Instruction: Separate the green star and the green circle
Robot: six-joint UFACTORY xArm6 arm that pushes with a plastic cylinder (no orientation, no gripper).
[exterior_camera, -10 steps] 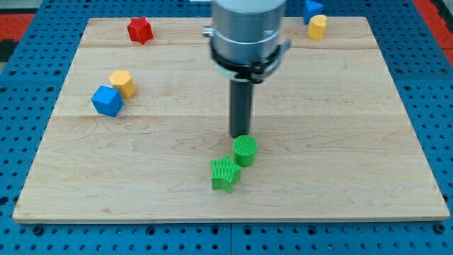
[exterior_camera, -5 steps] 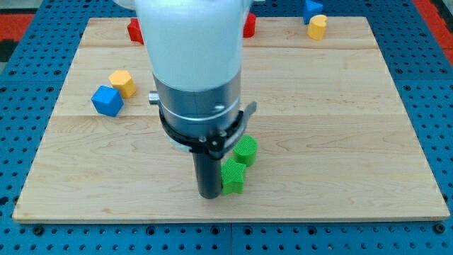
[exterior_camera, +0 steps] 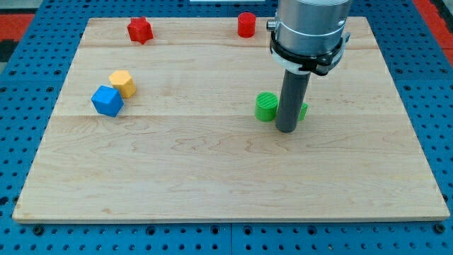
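The green circle [exterior_camera: 266, 106] stands on the wooden board [exterior_camera: 212, 184], right of centre. My tip [exterior_camera: 286, 130] rests on the board just to the right of it, touching or nearly touching. The green star [exterior_camera: 303, 110] is mostly hidden behind the rod; only a green sliver shows at the rod's right edge. The rod stands between the two green blocks.
A red star [exterior_camera: 140, 30] and a red cylinder [exterior_camera: 245, 24] sit near the view's top. A yellow block [exterior_camera: 122, 83] and a blue cube [exterior_camera: 107, 100] touch at the view's left. The arm's body hides the top right of the board.
Both green blocks have shifted up and to the right from the board's lower middle. My tip moved from the star's left to between the two blocks. The arm swung right, uncovering the red cylinder.
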